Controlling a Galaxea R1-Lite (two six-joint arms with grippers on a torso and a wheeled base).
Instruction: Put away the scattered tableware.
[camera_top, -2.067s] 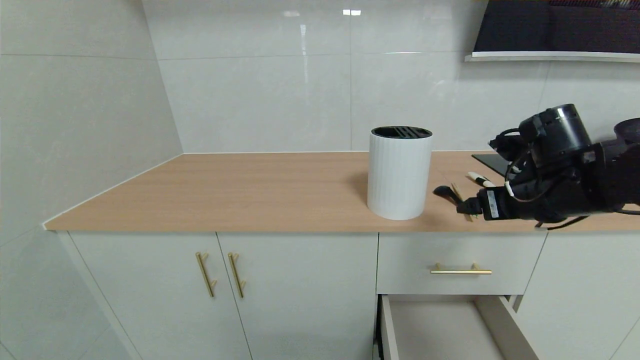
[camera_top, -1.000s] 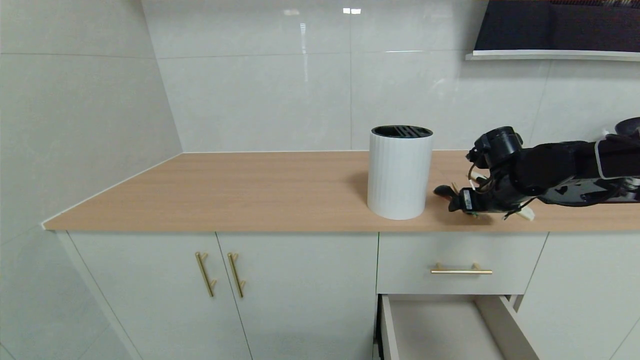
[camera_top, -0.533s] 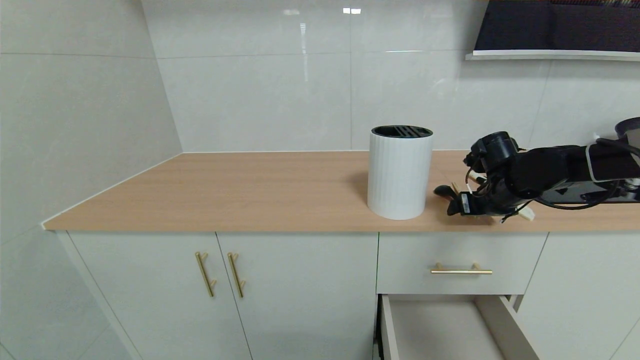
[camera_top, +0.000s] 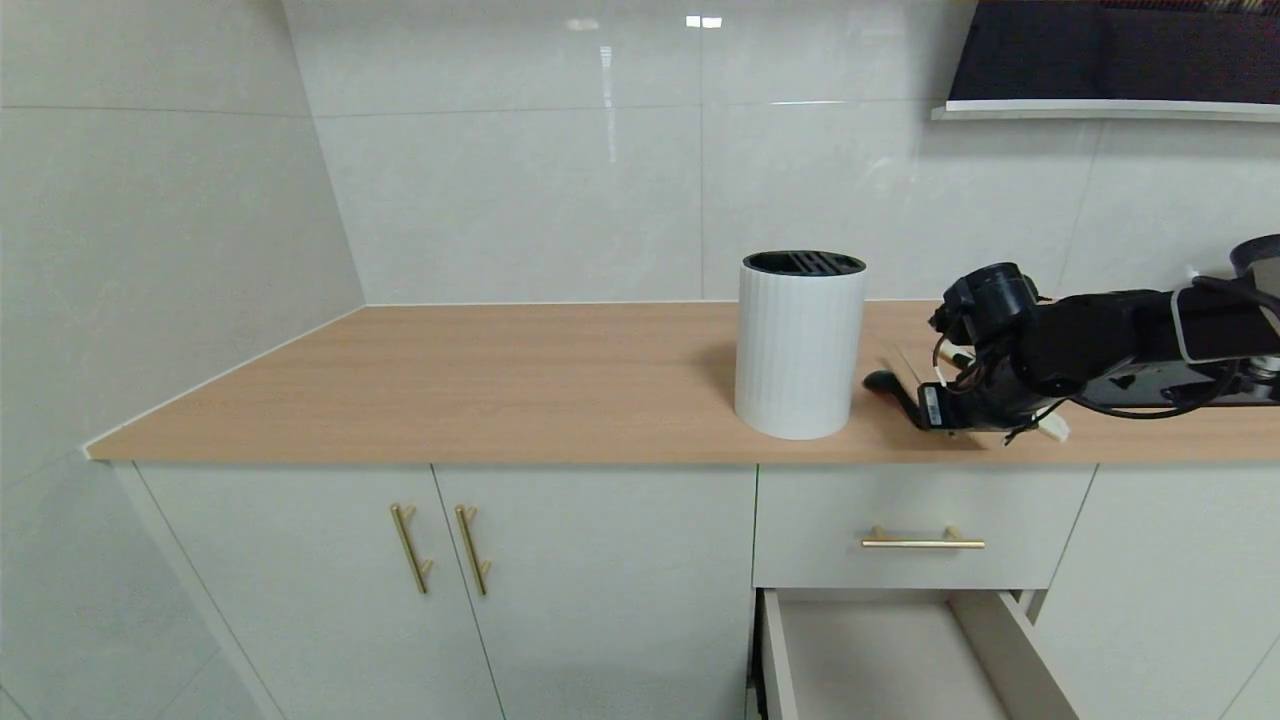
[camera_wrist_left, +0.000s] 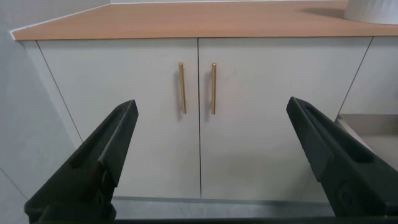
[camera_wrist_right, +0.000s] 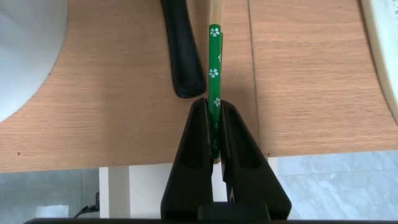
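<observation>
While the right jaws clamp a green chopstick (camera_wrist_right: 214, 68) at the wooden counter (camera_top: 500, 380), the left jaws gape; white cabinets (camera_wrist_left: 267, 137) below.

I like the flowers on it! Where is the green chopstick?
In the right wrist view, the green chopstick is pinched in the right gripper, beside a black handle on the wooden counter, near the white holder.
</observation>
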